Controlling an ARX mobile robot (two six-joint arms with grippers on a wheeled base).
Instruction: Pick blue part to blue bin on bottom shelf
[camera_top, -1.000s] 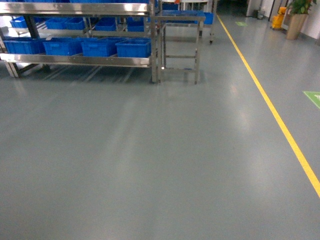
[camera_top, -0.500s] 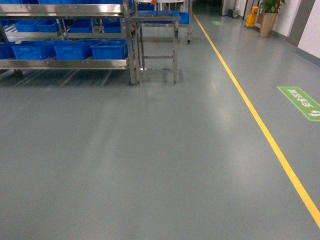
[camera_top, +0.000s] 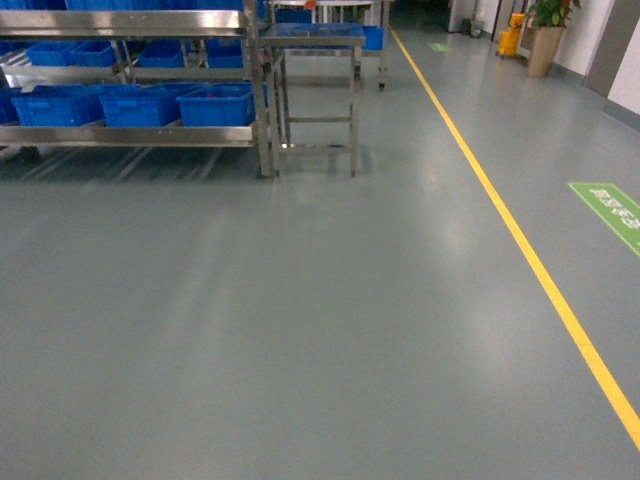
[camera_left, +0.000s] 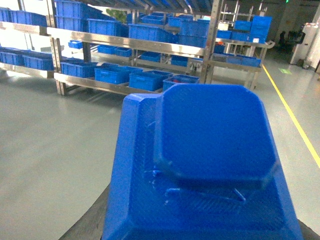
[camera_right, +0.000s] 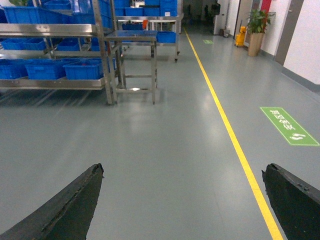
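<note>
Blue part (camera_left: 210, 150) fills left wrist view, left gripper hidden, bottom shelf (camera_top: 130, 135) far

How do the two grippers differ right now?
The left gripper is filled by the blue part, which blocks most of its camera view; the right gripper holds nothing. The right one's fingers are spread wide, with bare floor between; the left one's are almost hidden. Both have dark fingers.
</note>
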